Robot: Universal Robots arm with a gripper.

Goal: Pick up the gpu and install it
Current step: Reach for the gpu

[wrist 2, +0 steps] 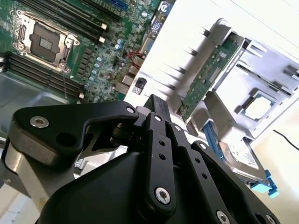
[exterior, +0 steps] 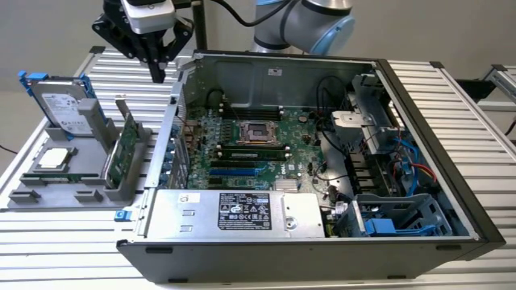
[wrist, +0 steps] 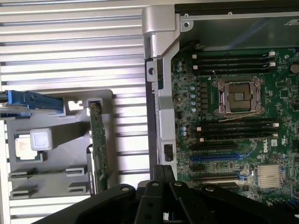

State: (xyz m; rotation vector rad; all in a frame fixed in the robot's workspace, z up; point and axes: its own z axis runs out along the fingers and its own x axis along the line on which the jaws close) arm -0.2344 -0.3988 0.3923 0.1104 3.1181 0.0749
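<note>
Robotics lab. Ribbed silver aluminium worktop [exterior: 467, 121] carries open black PC case [exterior: 306, 260] & grey plastic parts jig [exterior: 60, 202]; grey-blue robot arm [exterior: 298, 24] at far edge.

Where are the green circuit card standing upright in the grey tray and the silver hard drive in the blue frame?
Green circuit card [exterior: 128, 148]: exterior view, on its green face.
Silver hard drive [exterior: 63, 110]: exterior view, on its labelled face.

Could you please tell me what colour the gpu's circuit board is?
Green. The gpu shows best in the exterior view, standing on edge in the grey holder.
</note>
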